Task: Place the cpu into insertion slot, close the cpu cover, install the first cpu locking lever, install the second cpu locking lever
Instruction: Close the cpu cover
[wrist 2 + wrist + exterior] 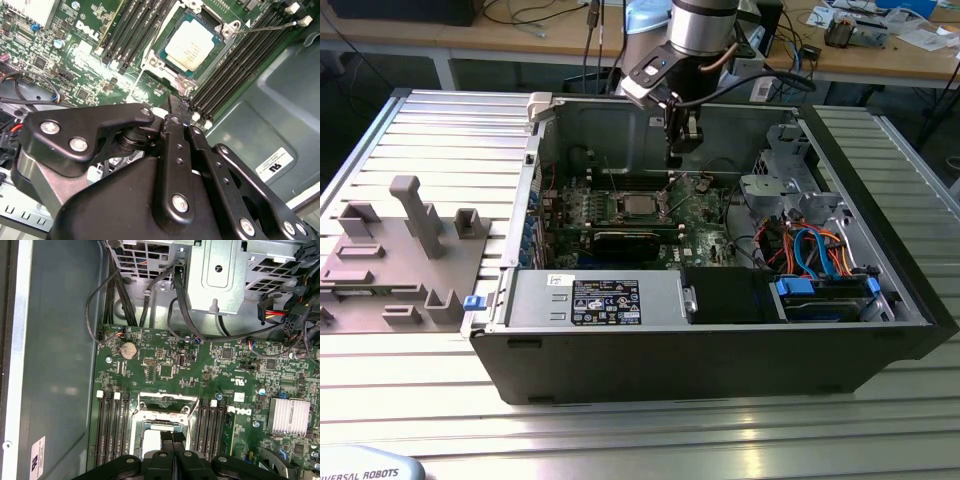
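– Fingers (674,152) pressed together, gripping nothing, hang above the green board (620,232) inside the open computer case (720,340), exterior view. The cpu (638,205)?
– At their seven o'clock, seated in the insertion slot (616,207).
– Second wrist view?
– Fingers (172,130) clenched, empty; cpu (191,44) lies flat in the slot (155,62), near the tips.
– First wrist view?
– Fingers (166,440) closed on nothing, hanging over the insertion slot's rim (137,415).
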Controlling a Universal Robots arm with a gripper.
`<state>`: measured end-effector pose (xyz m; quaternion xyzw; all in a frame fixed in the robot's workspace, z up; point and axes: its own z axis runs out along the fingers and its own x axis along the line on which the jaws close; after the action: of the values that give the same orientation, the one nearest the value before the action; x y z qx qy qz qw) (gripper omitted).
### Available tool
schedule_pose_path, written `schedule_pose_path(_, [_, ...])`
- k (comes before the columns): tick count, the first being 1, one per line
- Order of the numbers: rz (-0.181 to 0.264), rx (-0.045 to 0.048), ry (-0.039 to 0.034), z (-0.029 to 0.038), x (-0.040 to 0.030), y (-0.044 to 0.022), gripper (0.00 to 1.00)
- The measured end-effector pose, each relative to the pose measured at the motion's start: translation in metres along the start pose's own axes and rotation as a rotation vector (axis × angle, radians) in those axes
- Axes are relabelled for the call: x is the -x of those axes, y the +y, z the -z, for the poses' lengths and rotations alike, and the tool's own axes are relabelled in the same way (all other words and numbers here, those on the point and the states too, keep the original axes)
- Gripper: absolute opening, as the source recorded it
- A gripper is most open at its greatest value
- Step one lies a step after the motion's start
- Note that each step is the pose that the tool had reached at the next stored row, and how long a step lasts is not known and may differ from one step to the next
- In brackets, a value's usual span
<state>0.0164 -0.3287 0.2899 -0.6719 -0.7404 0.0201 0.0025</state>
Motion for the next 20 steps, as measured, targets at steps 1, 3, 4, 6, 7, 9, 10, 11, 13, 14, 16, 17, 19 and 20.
schedule_pose_path(1, [0.000, 0.0004, 0.0045, 0.0000, 0.0000, 0.0000, 0.11])
schedule_pose_path(3, [0.000, 0.0009, 0.0095, -0.0001, 0.0000, 0.0002, 0.11])
schedule_pose_path(4, [0.000, 0.0009, 0.0094, -0.0001, 0.0000, 0.0004, 0.11])
schedule_pose_path(6, [0.000, 0.0009, 0.0094, -0.0002, 0.0001, 0.0008, 0.11])
schedule_pose_path(7, [0.000, 0.0009, 0.0094, -0.0002, 0.0001, 0.0010, 0.11])
schedule_pose_path(9, [0.000, 0.0009, 0.0095, -0.0003, 0.0001, 0.0017, 0.11])
schedule_pose_path(10, [0.000, 0.0009, 0.0095, -0.0003, 0.0002, 0.0021, 0.11])
schedule_pose_path(11, [0.000, 0.0009, 0.0096, -0.0004, 0.0002, 0.0021, 0.11])
schedule_pose_path(13, [0.000, 0.0009, 0.0095, -0.0005, 0.0002, 0.0024, 0.11])
schedule_pose_path(14, [0.000, 0.0009, 0.0095, -0.0006, 0.0002, 0.0024, 0.11])
schedule_pose_path(16, [0.000, 0.0009, 0.0095, -0.0007, 0.0002, 0.0027, 0.11])
schedule_pose_path(17, [0.000, 0.0009, 0.0095, -0.0008, 0.0003, 0.0030, 0.11])
schedule_pose_path(19, [0.000, 0.0009, 0.0095, -0.0008, 0.0003, 0.0034, 0.11])
schedule_pose_path(20, [0.000, 0.0009, 0.0095, -0.0009, 0.0003, 0.0037, 0.11])
